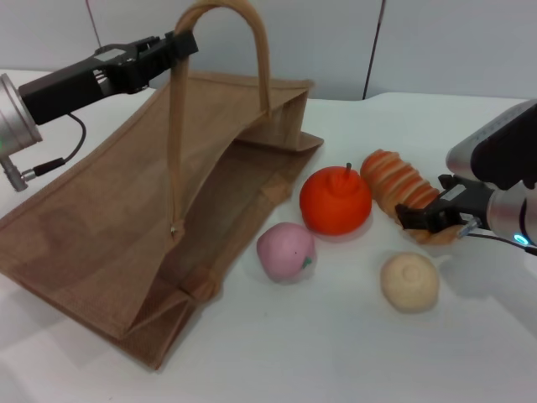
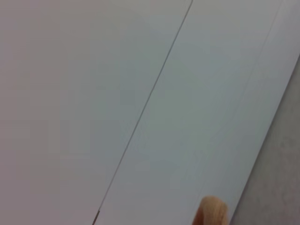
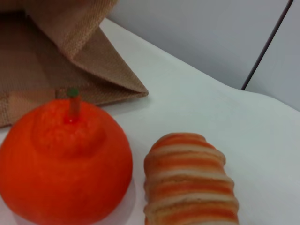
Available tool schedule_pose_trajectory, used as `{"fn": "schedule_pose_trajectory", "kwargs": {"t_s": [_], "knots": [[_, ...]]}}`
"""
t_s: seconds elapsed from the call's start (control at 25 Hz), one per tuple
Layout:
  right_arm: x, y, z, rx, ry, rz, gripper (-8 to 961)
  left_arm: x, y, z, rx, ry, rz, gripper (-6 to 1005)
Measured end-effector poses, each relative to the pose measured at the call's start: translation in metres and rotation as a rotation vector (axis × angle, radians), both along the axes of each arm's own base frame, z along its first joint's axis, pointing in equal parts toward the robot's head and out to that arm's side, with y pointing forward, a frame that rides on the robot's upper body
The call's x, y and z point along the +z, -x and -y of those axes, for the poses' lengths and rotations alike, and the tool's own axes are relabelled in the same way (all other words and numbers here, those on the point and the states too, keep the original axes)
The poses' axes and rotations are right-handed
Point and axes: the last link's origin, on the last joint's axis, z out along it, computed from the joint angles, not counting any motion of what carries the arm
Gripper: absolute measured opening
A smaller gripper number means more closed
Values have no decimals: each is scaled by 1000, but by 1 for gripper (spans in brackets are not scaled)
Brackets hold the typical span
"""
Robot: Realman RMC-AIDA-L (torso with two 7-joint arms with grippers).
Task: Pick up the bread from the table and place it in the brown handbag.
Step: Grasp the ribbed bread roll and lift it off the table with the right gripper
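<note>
**A:** ok starting at the near edge, what's there?

**B:** round beige bun (image 1: 409, 282) closest, pink fruit (image 1: 286, 251) to its left. Behind those an orange fruit (image 1: 336, 200), and just right of it the bread (image 1: 401, 186) lying flat on the table (image 1: 336, 353).

**A:** which way is the loaf pointing?

**B:** long axis runs diagonal, one end toward the far edge, the other toward the near right corner. The right gripper (image 1: 432, 220) sits at that nearer end, fingers either side of it; can't tell if they're actually pinching.

**A:** and the bag?

**B:** brown handbag (image 1: 92, 227) fills the left side, on its side, mouth facing the food. Left gripper (image 1: 178, 46) is clamped on one handle (image 1: 252, 38) at the far left, holding it up.
</note>
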Motion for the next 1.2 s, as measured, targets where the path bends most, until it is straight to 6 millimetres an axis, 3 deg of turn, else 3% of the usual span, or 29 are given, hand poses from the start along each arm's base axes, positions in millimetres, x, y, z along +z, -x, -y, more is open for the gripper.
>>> {"fn": "schedule_pose_trajectory", "kwargs": {"t_s": [0.28, 0.64, 1.2], "knots": [[-3, 3, 0, 2, 28, 23, 891, 0, -1, 0, -3, 0, 2, 143], [-4, 5, 1, 1, 43, 23, 819, 2, 1, 1, 2, -9, 7, 148], [-3, 12, 2, 12, 53, 18, 623, 2, 1, 1, 3, -10, 7, 154]]}}
